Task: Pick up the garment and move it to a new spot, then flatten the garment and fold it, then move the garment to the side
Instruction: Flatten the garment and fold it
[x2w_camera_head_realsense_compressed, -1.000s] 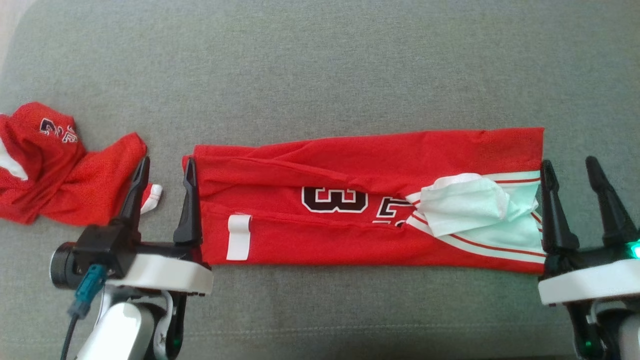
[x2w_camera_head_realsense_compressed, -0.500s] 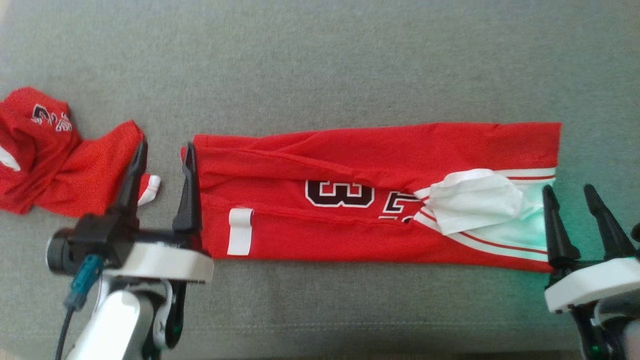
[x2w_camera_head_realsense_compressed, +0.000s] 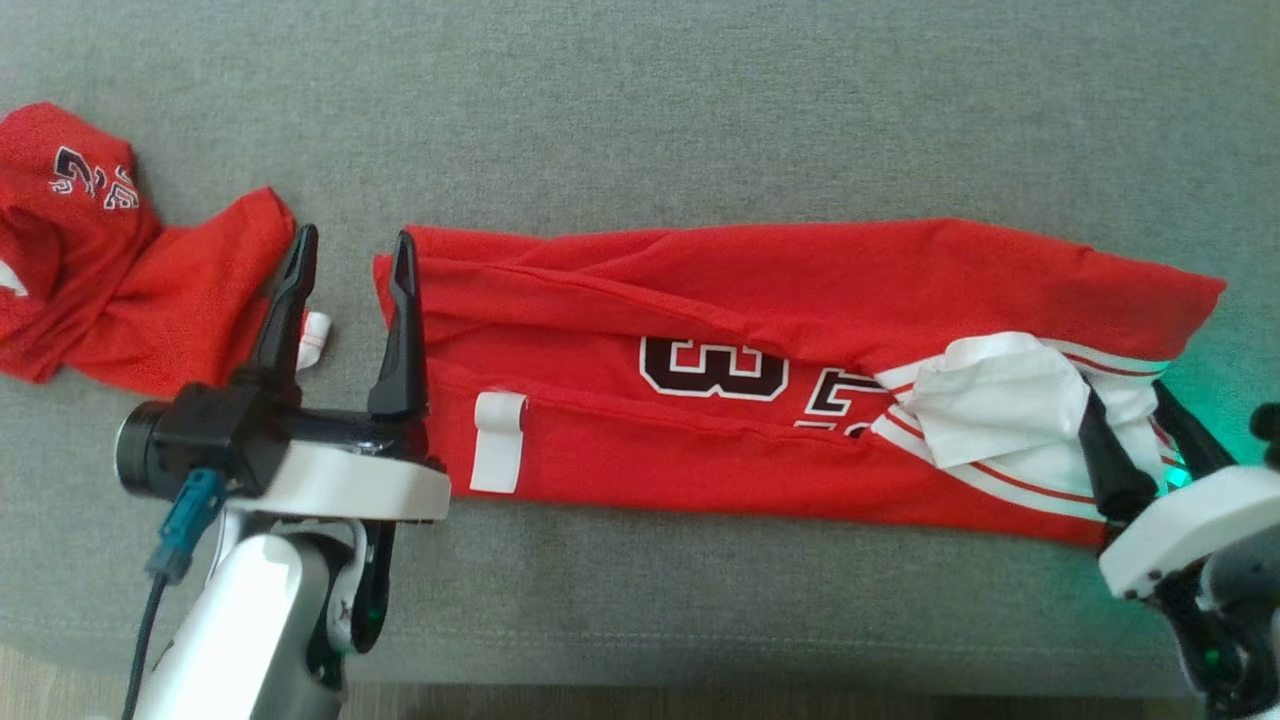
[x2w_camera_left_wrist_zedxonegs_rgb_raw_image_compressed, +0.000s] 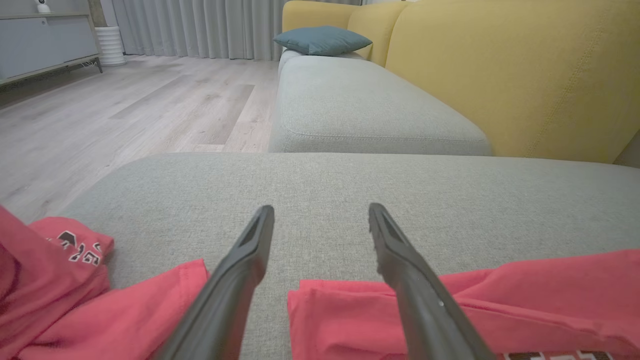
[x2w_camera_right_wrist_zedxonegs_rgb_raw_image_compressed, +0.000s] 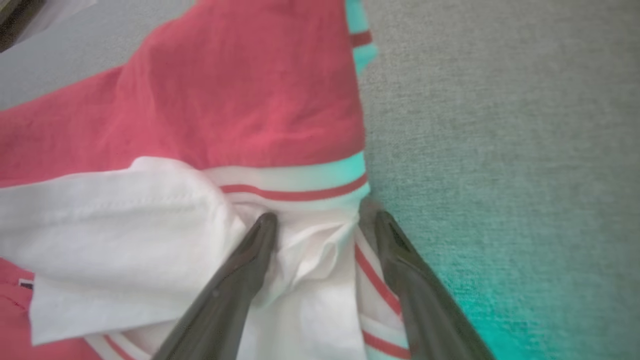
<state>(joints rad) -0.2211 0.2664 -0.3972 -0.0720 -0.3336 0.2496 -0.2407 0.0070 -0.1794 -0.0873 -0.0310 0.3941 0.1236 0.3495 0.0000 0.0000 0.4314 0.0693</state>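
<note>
The garment (x2w_camera_head_realsense_compressed: 760, 300), a red jersey with dark numerals and white trim, lies folded in a long strip across the grey cushion (x2w_camera_head_realsense_compressed: 640, 110). My left gripper (x2w_camera_head_realsense_compressed: 354, 240) stands open at its left end. The right finger overlaps the cloth's edge and the left finger is over bare cushion. In the left wrist view the left gripper (x2w_camera_left_wrist_zedxonegs_rgb_raw_image_compressed: 320, 210) straddles that edge of the garment (x2w_camera_left_wrist_zedxonegs_rgb_raw_image_compressed: 500, 300). My right gripper (x2w_camera_head_realsense_compressed: 1122, 398) is open over the white trim at the right end. In the right wrist view the right gripper (x2w_camera_right_wrist_zedxonegs_rgb_raw_image_compressed: 325, 220) has bunched white cloth (x2w_camera_right_wrist_zedxonegs_rgb_raw_image_compressed: 310, 250) between its fingers, which are not closed on it.
A second red garment (x2w_camera_head_realsense_compressed: 100, 270) lies crumpled at the cushion's far left, close to my left gripper. The cushion's front edge (x2w_camera_head_realsense_compressed: 640, 690) runs along the bottom. A yellow backrest (x2w_camera_left_wrist_zedxonegs_rgb_raw_image_compressed: 500, 75), another grey cushion (x2w_camera_left_wrist_zedxonegs_rgb_raw_image_compressed: 360, 105) and a blue pillow (x2w_camera_left_wrist_zedxonegs_rgb_raw_image_compressed: 322, 40) lie beyond.
The head camera has shifted. The right gripper, which stood just off the garment's right edge, now sits over the white trim. The left gripper keeps its place at the left edge.
</note>
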